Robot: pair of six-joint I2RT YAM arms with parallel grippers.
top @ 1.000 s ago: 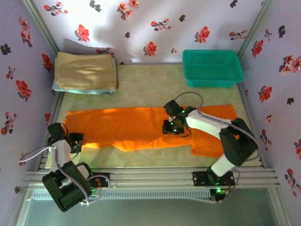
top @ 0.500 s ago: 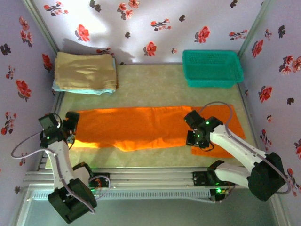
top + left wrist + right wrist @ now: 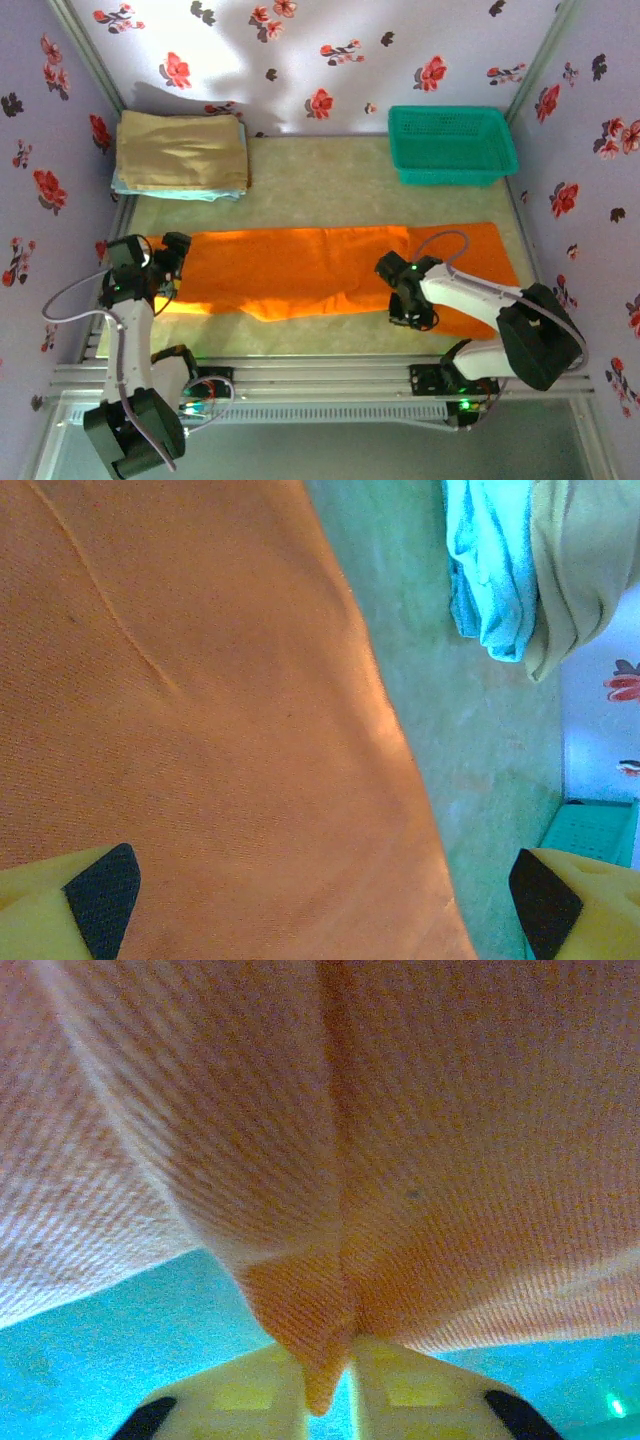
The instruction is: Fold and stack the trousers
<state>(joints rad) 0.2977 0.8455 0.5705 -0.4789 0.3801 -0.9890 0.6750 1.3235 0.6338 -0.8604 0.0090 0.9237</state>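
Lying lengthwise left to right across the table [image 3: 320, 185], the trousers [image 3: 300, 270] stretch between both arms: the right gripper [image 3: 407, 308] pinches a fold at their near edge, right of the middle, while the left gripper [image 3: 163, 262] hangs spread wide over their left end.

A tan folded cloth [image 3: 180, 150] lies atop a light blue folded cloth [image 3: 172, 192] at the surface's [image 3: 310, 185] far left corner. A green mesh basket [image 3: 452, 145] sits far right, against flowered walls [image 3: 300, 50].
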